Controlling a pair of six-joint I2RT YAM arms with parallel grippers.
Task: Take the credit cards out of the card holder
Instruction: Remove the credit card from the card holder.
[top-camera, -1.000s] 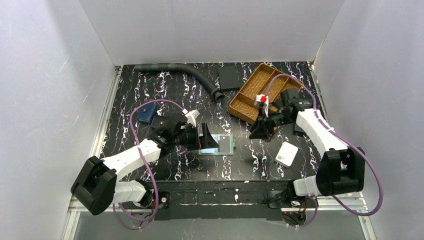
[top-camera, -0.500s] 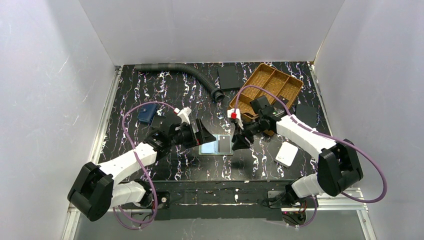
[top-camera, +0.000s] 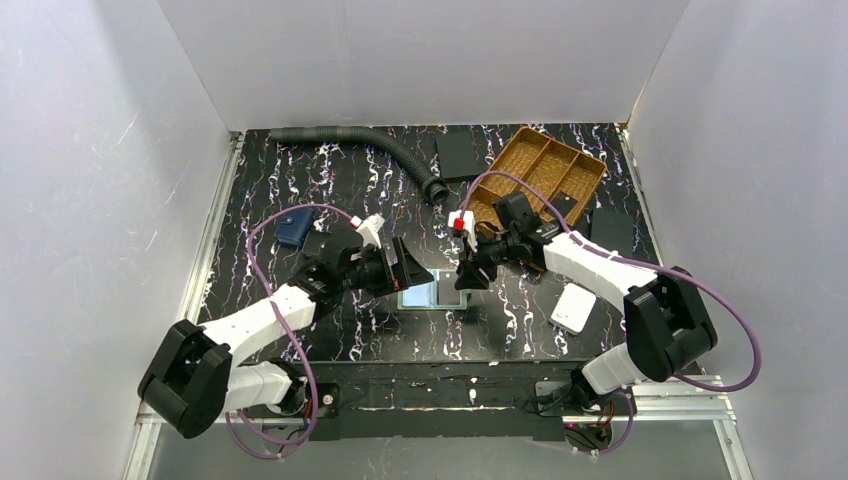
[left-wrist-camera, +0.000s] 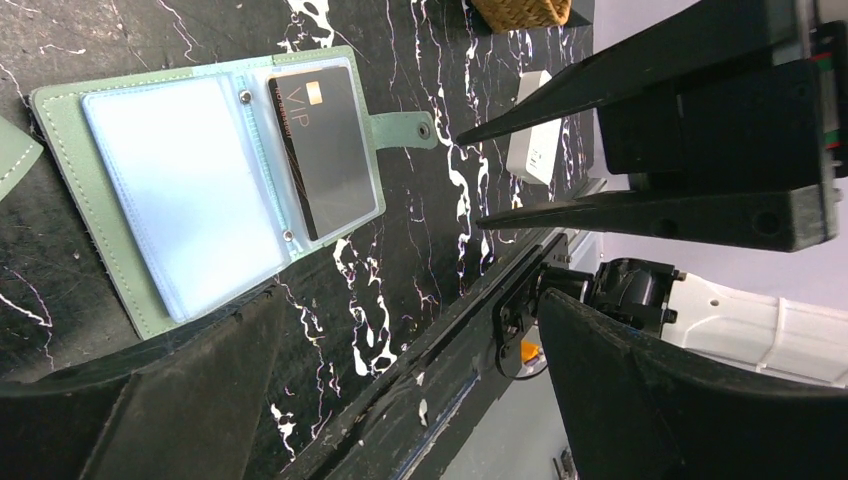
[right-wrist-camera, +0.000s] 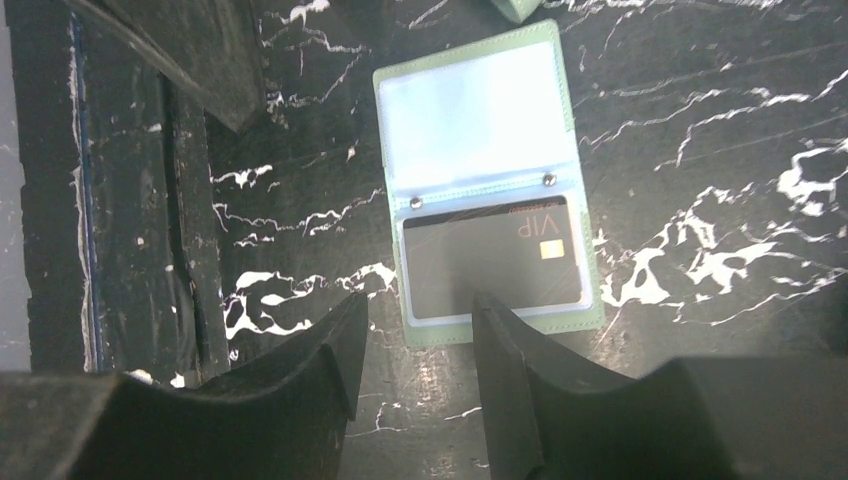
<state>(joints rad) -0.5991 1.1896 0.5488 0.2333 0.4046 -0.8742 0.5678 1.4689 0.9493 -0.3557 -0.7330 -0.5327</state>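
The sage-green card holder (top-camera: 430, 294) lies open on the table, its pale clear pockets facing up. It also shows in the left wrist view (left-wrist-camera: 130, 250) and the right wrist view (right-wrist-camera: 480, 100). A black credit card (right-wrist-camera: 495, 257) marked VIP sits in the pocket on the snap-tab side (left-wrist-camera: 322, 150). The tan-brown card is not in view. My left gripper (top-camera: 405, 270) is open and empty just left of the holder (left-wrist-camera: 410, 350). My right gripper (top-camera: 468, 282) is open and empty, its tips at the holder's card-side edge (right-wrist-camera: 418, 308).
A corner of a second green holder (left-wrist-camera: 10, 155) lies beside the first. There is a white box (top-camera: 573, 307), a navy pouch (top-camera: 293, 228), a brown divided tray (top-camera: 585, 165), a black ribbed hose (top-camera: 370, 143) and black slabs (top-camera: 458, 155) around the table.
My right arm has swung left from the tray down to the card holder's right edge. My left gripper has shifted slightly and stays by the holder's left side.
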